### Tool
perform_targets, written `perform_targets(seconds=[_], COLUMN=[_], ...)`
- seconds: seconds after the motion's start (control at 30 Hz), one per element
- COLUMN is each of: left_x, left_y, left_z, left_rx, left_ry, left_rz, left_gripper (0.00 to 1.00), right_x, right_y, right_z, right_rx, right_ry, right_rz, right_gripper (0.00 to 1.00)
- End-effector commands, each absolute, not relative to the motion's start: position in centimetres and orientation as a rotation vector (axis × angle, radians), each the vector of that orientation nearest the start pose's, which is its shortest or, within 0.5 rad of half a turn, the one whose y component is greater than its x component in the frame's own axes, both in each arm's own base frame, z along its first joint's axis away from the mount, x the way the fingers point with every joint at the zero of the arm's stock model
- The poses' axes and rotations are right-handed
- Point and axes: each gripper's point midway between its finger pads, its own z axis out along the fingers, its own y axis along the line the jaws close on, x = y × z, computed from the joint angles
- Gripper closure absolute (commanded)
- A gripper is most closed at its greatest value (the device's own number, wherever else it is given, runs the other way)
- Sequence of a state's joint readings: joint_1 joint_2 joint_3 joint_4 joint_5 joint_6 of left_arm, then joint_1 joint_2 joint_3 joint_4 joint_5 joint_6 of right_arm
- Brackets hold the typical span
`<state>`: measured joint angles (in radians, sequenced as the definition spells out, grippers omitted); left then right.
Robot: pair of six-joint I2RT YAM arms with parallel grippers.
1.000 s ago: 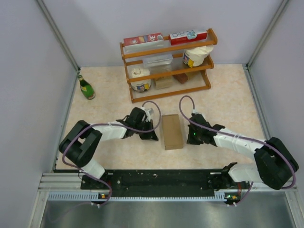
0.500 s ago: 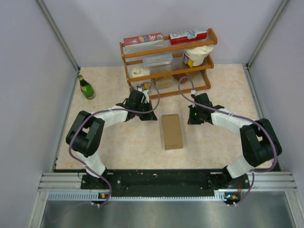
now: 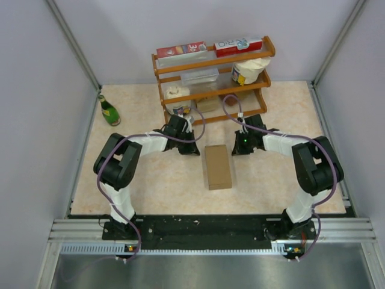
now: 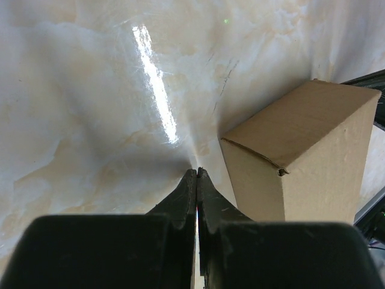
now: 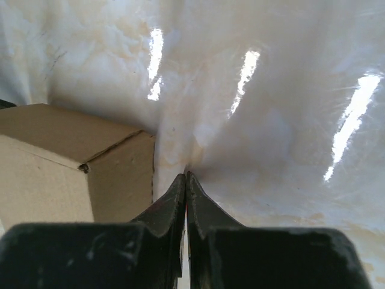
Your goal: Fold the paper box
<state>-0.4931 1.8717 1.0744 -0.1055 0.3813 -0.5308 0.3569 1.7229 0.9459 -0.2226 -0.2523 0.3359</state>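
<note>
Middle of the table [image 3: 283, 180], the paper box [image 3: 218, 167] sits as a closed-up carton, with its long axis running straight away from the arm bases. The left gripper [image 3: 192, 150] and right gripper [image 3: 235, 149] are parked just off its two far corners, so the box lies inward from each and neither arm is really nearer, and both have jaws pinched together on nothing. A second ago they flanked the long sides closer to the bases, and the box itself hasn't budged.
</note>
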Motion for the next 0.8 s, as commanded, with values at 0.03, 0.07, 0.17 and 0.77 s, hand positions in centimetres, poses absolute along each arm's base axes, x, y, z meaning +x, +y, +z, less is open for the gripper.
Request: perform_targets(seconds=[0.03, 0.07, 0.17, 0.77], left_x=[34.3, 34.2, 33.8, 32.6], left_y=[-29.0, -29.3, -29.7, -31.3], left_z=[3.3, 3.2, 2.9, 3.1], left_rx=[0.137, 0.143, 0.150, 0.210], left_ry=[2.582, 2.587, 2.592, 2.605], left_rz=[-0.932, -0.939, -0.943, -0.941], left_gripper=[1.00, 1.00, 1.00, 1.00], right_x=[34.2, 34.0, 33.9, 33.2], right_y=[20.3, 20.6, 21.1, 22.4], right_z=[3.1, 3.0, 3.0, 3.1], right_rx=[-0.163, -0.165, -0.161, -0.192], right_ry=[2.578, 2.581, 2.579, 2.584], right_rz=[0.706, 0.725, 0.768, 0.741], right_gripper=[1.00, 1.00, 1.00, 1.00])
